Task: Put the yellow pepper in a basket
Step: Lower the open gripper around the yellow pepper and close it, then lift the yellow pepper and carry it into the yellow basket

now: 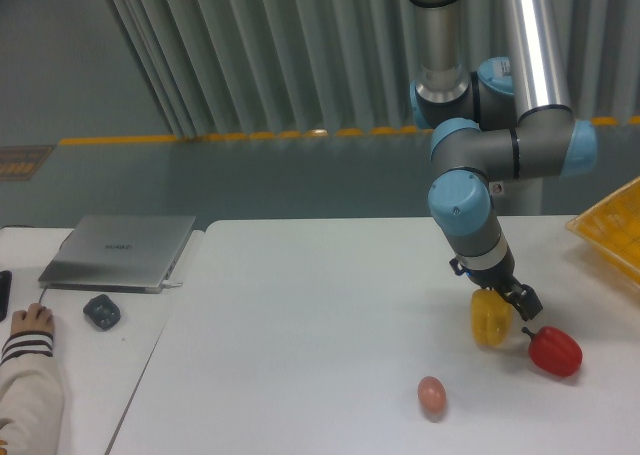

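The yellow pepper [490, 320] stood on the white table, below the tip of the robot's arm. The gripper [508, 301] was open above the pepper, its fingers plainly visible. Just to the right lay a red pepper [554, 351], close to but apart from the yellow one. A small pinkish egg [431, 394] rested nearer the camera. The basket [612, 230], bright yellow with a lattice surface, showed only partly at the right edge, well apart from the pepper. Judging by this, the grasp, the carry to the basket and the release remained.
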{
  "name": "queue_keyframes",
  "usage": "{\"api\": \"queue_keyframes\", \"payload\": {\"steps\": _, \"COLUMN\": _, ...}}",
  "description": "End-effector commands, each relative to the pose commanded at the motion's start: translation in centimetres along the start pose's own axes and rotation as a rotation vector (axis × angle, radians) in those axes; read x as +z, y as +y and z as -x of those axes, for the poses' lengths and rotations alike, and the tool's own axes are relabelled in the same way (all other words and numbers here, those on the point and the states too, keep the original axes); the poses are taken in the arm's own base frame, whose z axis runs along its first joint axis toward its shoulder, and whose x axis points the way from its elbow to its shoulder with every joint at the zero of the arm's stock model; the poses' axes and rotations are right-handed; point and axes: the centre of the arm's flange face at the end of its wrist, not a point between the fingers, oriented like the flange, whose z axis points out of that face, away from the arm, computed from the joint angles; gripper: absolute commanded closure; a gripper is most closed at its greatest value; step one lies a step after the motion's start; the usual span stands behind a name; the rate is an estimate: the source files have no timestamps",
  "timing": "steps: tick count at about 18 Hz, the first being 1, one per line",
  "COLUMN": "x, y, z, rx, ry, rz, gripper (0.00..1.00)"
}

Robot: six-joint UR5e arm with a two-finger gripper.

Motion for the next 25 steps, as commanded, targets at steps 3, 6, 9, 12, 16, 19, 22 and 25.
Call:
{"api": "queue_keyframes", "payload": {"steps": 3, "x": -0.2, "y": -0.6, "z": -0.7, "rx": -0.045, "ry": -0.004, "rz": -0.003, "gripper": 0.0}}
{"api": "queue_keyframes", "payload": {"steps": 6, "x": -0.3, "y": -0.7, "z": -0.6, "rx": -0.148, "ry": -0.001, "rz": -0.015, "gripper": 0.0}}
{"api": "queue_keyframes", "payload": {"steps": 9, "x": -0.8, "y": -1.0, "z": -0.8, "rx": -0.256, "ry": 0.002, "rz": -0.03, "gripper": 0.0}}
{"api": "queue_keyframes", "payload": {"steps": 12, "x": -1.1, "y": -1.6, "z": -0.5, "rx": -0.353, "ry": 0.007, "rz": -0.044, "gripper": 0.0}}
{"api": "queue_keyframes", "payload": {"steps": 16, "x": -0.4, "y": -2.1, "z": 0.1, "rx": -0.405, "ry": 0.007, "rz": -0.044, "gripper": 0.0}}
{"api": "queue_keyframes", "payload": {"steps": 19, "x": 0.3, "y": -2.4, "z": 0.4, "rx": -0.407, "ry": 0.009, "rz": -0.037, "gripper": 0.0}}
{"api": "queue_keyframes", "payload": {"steps": 22, "x": 1.2, "y": -2.6, "z": 0.6, "rx": -0.41, "ry": 0.011, "rz": -0.019, "gripper": 0.0}}
{"api": "queue_keyframes", "payload": {"steps": 25, "x": 1.9, "y": -2.8, "z": 0.5, "rx": -0.407, "ry": 0.016, "rz": -0.01, "gripper": 0.0}}
